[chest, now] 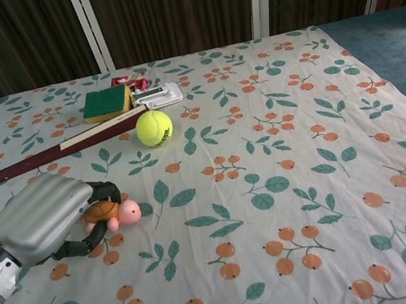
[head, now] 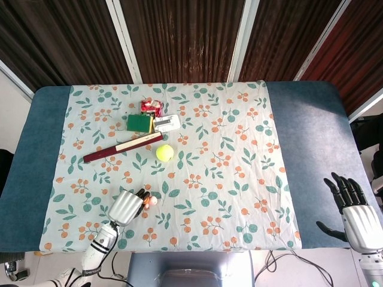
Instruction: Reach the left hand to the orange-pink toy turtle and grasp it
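Observation:
The orange-pink toy turtle point(chest: 113, 213) has a brown shell and a pink head; my left hand point(chest: 42, 220) grips it, fingers curled round the shell, and it looks to be still on the floral cloth. In the head view the left hand point(head: 125, 206) is near the front left of the table with the turtle point(head: 148, 200) poking out at its right. My right hand point(head: 354, 209) hovers at the far right over the blue table edge, fingers apart, holding nothing.
A yellow tennis ball point(chest: 154, 127), a long dark red stick point(chest: 54, 153), a green sponge point(chest: 106, 103), a white clip-like object point(chest: 160, 94) and a red wrapper point(head: 151, 106) lie at the back left. The floral cloth point(chest: 285, 169) covers the table's middle.

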Controlling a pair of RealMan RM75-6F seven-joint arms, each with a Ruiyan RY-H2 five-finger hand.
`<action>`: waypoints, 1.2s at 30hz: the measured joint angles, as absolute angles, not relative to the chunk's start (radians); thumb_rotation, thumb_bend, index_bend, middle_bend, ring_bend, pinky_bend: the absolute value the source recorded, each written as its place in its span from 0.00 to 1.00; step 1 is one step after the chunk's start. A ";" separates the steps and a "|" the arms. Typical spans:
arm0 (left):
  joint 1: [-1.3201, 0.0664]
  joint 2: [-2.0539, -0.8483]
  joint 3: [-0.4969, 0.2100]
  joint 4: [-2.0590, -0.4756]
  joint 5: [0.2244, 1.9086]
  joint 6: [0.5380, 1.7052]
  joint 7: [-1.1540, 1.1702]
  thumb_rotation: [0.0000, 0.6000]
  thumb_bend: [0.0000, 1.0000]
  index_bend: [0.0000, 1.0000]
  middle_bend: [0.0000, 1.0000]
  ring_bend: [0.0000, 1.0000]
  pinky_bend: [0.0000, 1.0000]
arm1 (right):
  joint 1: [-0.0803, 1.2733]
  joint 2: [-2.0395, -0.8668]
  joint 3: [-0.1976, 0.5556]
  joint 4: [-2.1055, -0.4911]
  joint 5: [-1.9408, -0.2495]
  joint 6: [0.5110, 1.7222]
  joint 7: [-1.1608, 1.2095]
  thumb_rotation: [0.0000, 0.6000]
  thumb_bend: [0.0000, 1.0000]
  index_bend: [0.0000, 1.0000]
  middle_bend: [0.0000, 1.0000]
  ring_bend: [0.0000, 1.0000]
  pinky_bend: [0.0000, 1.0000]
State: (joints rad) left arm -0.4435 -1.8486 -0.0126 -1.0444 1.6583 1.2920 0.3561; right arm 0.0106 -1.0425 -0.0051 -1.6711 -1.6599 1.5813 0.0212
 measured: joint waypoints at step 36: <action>-0.446 -1.792 0.016 -1.126 1.632 1.268 0.382 1.00 0.41 0.78 0.84 1.00 1.00 | 0.012 -1.043 -0.005 -1.673 -1.662 1.576 0.013 1.00 0.22 0.00 0.00 0.00 0.00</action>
State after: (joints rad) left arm -0.4464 -1.7919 0.0157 -1.1256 1.6318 1.2684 0.3823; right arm 0.0117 -1.0432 -0.0047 -1.6733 -1.6616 1.5763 0.0133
